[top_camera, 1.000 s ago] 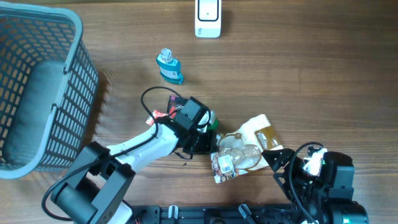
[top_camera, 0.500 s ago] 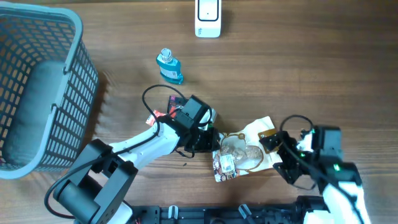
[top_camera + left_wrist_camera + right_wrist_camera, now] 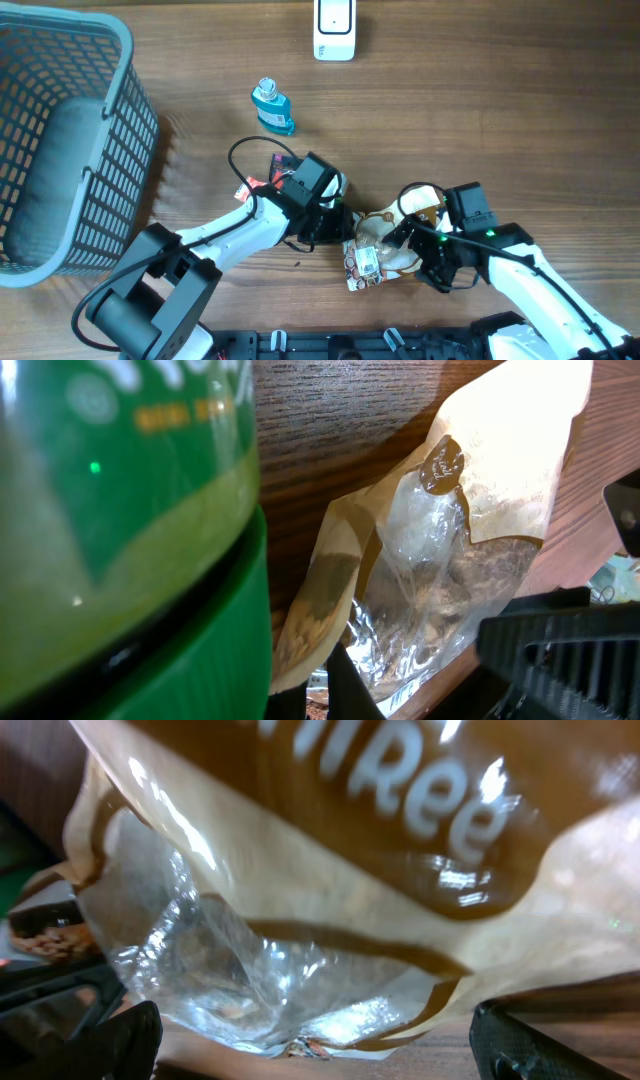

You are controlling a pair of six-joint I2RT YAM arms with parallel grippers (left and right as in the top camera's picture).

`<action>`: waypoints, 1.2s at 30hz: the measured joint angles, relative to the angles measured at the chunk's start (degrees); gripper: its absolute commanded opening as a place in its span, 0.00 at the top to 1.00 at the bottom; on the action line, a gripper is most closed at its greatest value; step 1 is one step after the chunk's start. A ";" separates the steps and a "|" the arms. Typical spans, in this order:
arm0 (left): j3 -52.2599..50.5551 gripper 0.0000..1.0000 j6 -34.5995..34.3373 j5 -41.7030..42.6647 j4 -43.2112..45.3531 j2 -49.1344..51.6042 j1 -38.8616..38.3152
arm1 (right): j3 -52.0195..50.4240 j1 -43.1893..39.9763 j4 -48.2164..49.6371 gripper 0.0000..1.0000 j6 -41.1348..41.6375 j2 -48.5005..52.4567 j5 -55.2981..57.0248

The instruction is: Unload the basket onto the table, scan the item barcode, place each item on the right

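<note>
Two grippers meet at one pouch [image 3: 383, 243], which lies flat near the front edge of the wooden table [image 3: 500, 120]. The pouch is tan paper with a brown printed band and white lettering. Its middle is a crinkled clear film window that catches glare. A small white label [image 3: 364, 263] with dark bars faces up at its front corner.

The left gripper [image 3: 341, 222] comes in from the left with its jaws closed. They appear to pinch the pouch's thin left edge, though the left wrist view shows only the dark finger tips at the bottom of the frame, where the paper runs down to them. A green bottle [image 3: 120, 540], smooth glossy plastic with a rounded shoulder, fills that view's left side, just beside the pouch.

The right gripper [image 3: 415, 258] has its jaws spread wide and straddles the pouch's right end without squeezing it. In the right wrist view its black ribbed fingers [image 3: 100, 1038] stand at the two lower corners, with the film and paper bulging between them.

Well apart from the pouch, a white, boxy scanner [image 3: 334, 30] sits at the table's far edge. A small clear blue bottle [image 3: 272, 108] lies between it and the arms. A grey plastic basket [image 3: 110, 150] with lattice walls stands at the left.
</note>
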 measured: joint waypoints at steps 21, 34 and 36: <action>0.02 0.96 -1.09 0.02 0.31 0.00 0.00 | 0.83 4.66 2.73 0.00 21.00 -0.07 10.93; 0.11 0.96 -1.49 0.02 0.26 0.00 0.00 | 0.79 4.74 18.38 0.00 14.86 2.58 21.81; 0.11 0.96 -1.49 0.02 0.26 0.00 0.00 | 0.76 4.63 21.59 0.00 14.38 3.72 20.37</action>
